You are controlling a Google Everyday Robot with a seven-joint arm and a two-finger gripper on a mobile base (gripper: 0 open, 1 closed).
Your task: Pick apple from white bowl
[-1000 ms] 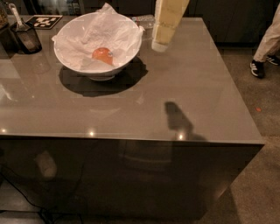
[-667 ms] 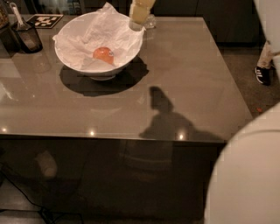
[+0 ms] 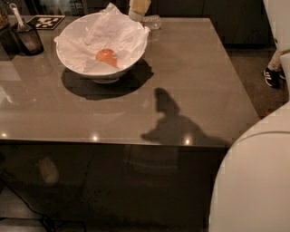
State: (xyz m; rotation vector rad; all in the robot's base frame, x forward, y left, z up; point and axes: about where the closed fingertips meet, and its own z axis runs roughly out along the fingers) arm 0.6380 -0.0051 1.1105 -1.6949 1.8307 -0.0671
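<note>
The white bowl (image 3: 72, 61) stands on the far left part of the table, lined with crumpled white paper (image 3: 113, 31). The apple (image 3: 107, 57), small and orange-red with a shiny spot, lies inside it near the middle. My gripper (image 3: 138, 10) shows as a cream-coloured piece at the top edge, just behind the bowl's far right rim and above the table. It is apart from the apple and holds nothing that I can see. Most of it is cut off by the top edge.
The grey-brown table (image 3: 190, 81) has its front edge near mid-frame. A dark square container with a utensil (image 3: 28, 38) and a black-and-white marker (image 3: 45, 21) sit far left. A small clear object (image 3: 155, 21) lies behind the bowl. My white arm body (image 3: 253, 181) fills the lower right. A person's shoe (image 3: 272, 77) is on the floor at right.
My gripper has moved left and toward the far edge, from right of the bowl to just behind its rim. My white arm body has come into the lower right.
</note>
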